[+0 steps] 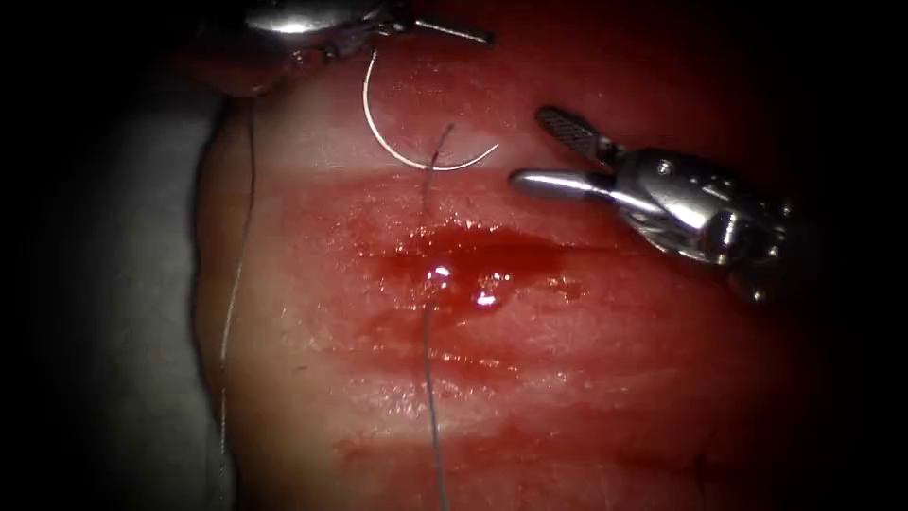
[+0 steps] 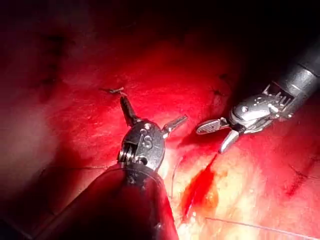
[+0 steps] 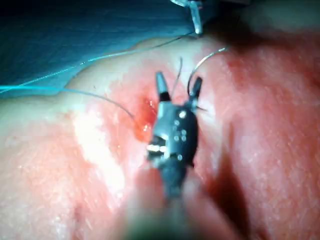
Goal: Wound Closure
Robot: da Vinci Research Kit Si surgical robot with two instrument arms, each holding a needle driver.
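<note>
The curved needle [image 1: 416,142] lies free on the tissue [image 1: 567,397] above the cut [image 1: 473,251]. Right tool [image 1: 553,151] fingers spread, empty; left tool [image 2: 152,116] too. Grasp it squarely, I think.

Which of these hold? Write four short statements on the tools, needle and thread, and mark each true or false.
1. The right tool has open jaws and holds nothing. True.
2. The left tool grips the needle at mid-curve. False: its jaws are open, and the needle lies free on the tissue.
3. The thread crosses the red fluid. True.
4. In the endoscope view the needle lies below the red fluid. False: it lies above it.
</note>
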